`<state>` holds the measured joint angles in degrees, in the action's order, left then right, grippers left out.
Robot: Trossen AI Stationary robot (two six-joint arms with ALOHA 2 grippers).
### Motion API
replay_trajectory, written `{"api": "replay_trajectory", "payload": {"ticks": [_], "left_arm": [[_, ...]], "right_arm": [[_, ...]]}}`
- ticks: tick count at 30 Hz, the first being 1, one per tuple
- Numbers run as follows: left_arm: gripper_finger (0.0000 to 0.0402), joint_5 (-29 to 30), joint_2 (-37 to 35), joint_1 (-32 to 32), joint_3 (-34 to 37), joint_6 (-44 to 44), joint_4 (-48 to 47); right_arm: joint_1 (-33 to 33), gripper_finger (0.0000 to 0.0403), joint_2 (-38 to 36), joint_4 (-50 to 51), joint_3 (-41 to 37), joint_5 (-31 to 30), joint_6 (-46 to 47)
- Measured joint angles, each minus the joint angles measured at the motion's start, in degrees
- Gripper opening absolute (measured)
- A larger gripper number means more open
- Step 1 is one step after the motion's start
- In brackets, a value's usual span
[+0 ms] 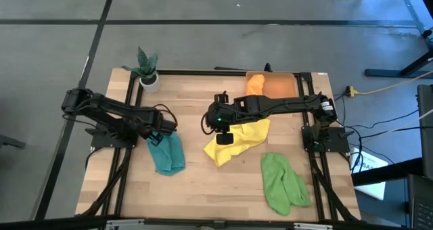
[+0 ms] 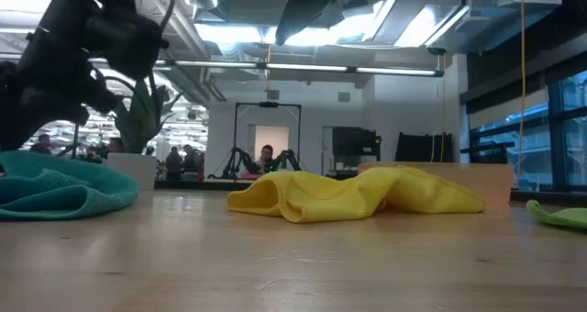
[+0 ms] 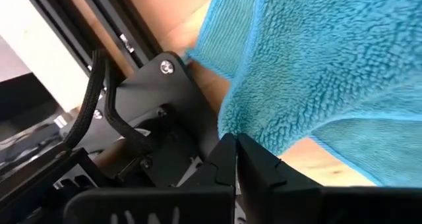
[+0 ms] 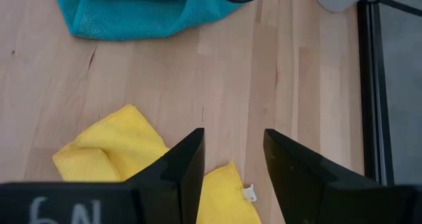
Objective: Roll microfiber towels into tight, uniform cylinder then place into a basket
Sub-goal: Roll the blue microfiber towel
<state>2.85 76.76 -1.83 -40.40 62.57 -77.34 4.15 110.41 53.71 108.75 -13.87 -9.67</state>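
High view puts the yellow towel [image 1: 238, 141] crumpled near the middle of the table [image 1: 203, 189], and everything else can be placed from it. The right gripper [image 1: 225, 136] hangs over that towel's end nearest the teal towel [image 1: 166, 153], fingers partly open with nothing between them; the right wrist view shows bare wood in the gap and yellow cloth just below the fingertips. The left gripper [image 3: 236, 159] sits at the teal towel, on the far side from the yellow one, with its fingers pressed together; the left wrist view shows teal pile right at the tips, but I cannot tell whether any cloth is pinched. The green towel [image 1: 283, 182] lies toward the front edge from the yellow towel. The orange towel [image 1: 254, 82] rests at the basket [image 1: 281, 85], at the table's back edge beyond the yellow towel.

The step in hand looks like handling the teal towel with the left gripper to flatten it for rolling. To do it well, the left gripper should come down on a single free corner or hem, not the bunched fold, so the cloth opens out when lifted. A tight, even roll needs the towel spread flat and square first; rolling from a lump would give a lopsided shape. Grabbing two layers at once is the main risk.
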Motion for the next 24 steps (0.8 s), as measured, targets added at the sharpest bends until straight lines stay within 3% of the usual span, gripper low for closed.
{"api": "replay_trajectory", "payload": {"ticks": [19,24], "left_arm": [[0.0000,-0.57,2.75,0.04,0.02,-1.96,0.04],[0.0000,1.39,2.75,0.04,-0.46,-7.30,0.87]], "right_arm": [[0.01,0.0157,0.00,-1.84,0.00,0.02,0.01],[0.01,0.0157,0.00,-1.94,-0.02,0.02,0.00]]}}
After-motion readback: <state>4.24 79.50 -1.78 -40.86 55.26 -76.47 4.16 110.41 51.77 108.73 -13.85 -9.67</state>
